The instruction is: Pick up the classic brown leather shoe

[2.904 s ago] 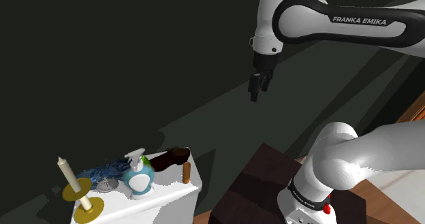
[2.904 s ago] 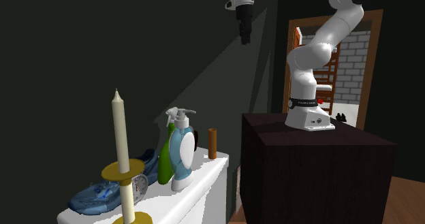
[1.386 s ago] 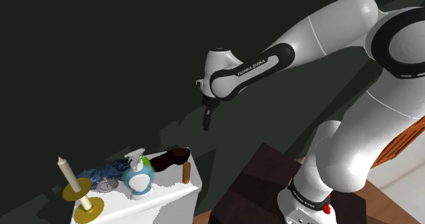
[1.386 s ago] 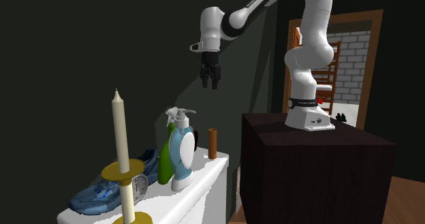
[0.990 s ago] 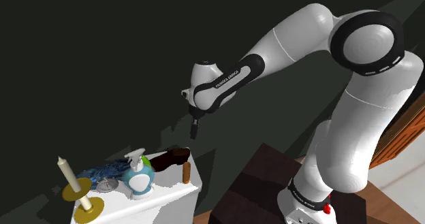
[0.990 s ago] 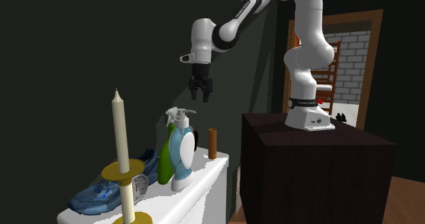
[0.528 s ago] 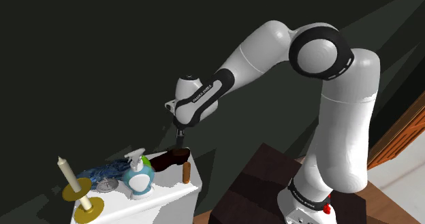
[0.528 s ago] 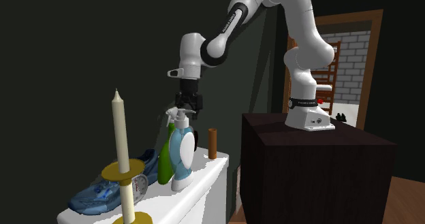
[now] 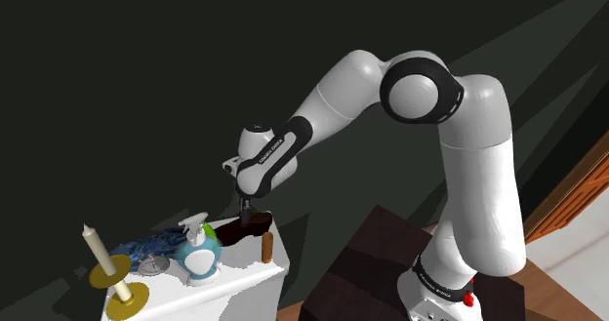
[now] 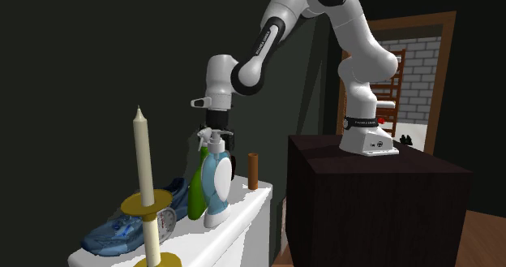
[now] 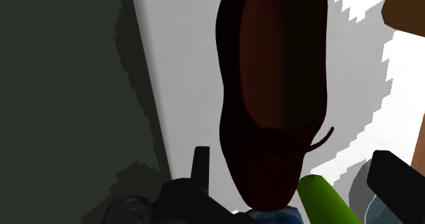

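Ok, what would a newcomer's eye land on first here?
The white arm bends down from its stand, its black hand just above the dark brown shoe at the white tabletop's end. In the wrist view the shoe lies between the open fingers, untouched. Then the tall pale candle in its gold holder, closest in the second exterior view.

Dark wall (image 9: 117, 75), white cabinet (image 9: 246, 278), wood-framed doorway (image 10: 413, 62)

Dim dark wall (image 9: 146, 75), brightly lit white counter (image 9: 242, 260), jagged-edged shadows
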Available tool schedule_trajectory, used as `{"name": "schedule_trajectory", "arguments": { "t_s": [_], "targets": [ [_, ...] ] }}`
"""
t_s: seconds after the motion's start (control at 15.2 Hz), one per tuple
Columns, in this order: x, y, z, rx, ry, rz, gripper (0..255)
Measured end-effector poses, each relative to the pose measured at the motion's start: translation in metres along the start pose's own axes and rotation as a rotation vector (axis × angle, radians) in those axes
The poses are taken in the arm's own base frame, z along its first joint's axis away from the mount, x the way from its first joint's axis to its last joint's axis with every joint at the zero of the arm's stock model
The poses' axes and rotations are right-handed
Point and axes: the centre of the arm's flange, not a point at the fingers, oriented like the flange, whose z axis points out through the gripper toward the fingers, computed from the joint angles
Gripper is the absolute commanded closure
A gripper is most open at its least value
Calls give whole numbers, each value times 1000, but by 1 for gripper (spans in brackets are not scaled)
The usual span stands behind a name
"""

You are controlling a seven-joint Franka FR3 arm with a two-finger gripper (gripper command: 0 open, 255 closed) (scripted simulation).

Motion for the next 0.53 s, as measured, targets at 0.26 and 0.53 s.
{"name": "schedule_trajectory", "arguments": {
  "t_s": [0.26,0.53],
  "targets": [
    [-3,-1,21,0,0,-1,0],
    [-3,-1,24,-1,1,-1,255]
  ]
}}
